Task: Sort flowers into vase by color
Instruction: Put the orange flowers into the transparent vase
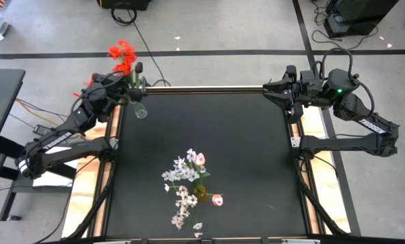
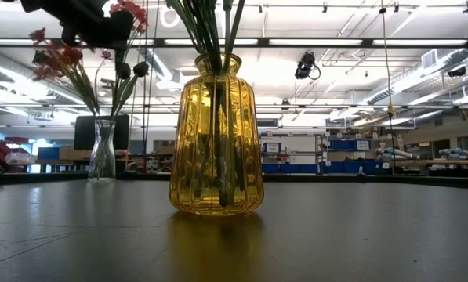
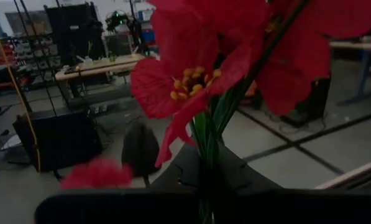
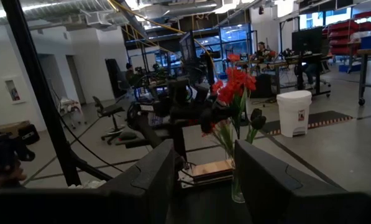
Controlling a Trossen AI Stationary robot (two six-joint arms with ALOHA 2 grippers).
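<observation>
The left tool (image 1: 124, 87) is clenched on the thin green stem of a red artificial flower (image 1: 122, 55), seemingly upright above the clear glass vase (image 1: 140, 108) of red blossoms at the black worktop (image 1: 243, 149) corner. A ribbed amber glass vase (image 2: 216, 145) holds white-lilac sprays (image 1: 182, 173) and pink tulip buds (image 1: 217, 200). The right tool (image 1: 268, 90) waits, released.

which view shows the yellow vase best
The low view: the yellow vase stands whole and close, ribbed glass with green stems inside. The high view shows only its mouth among the white and pink flowers. Neither wrist view shows it.
</observation>
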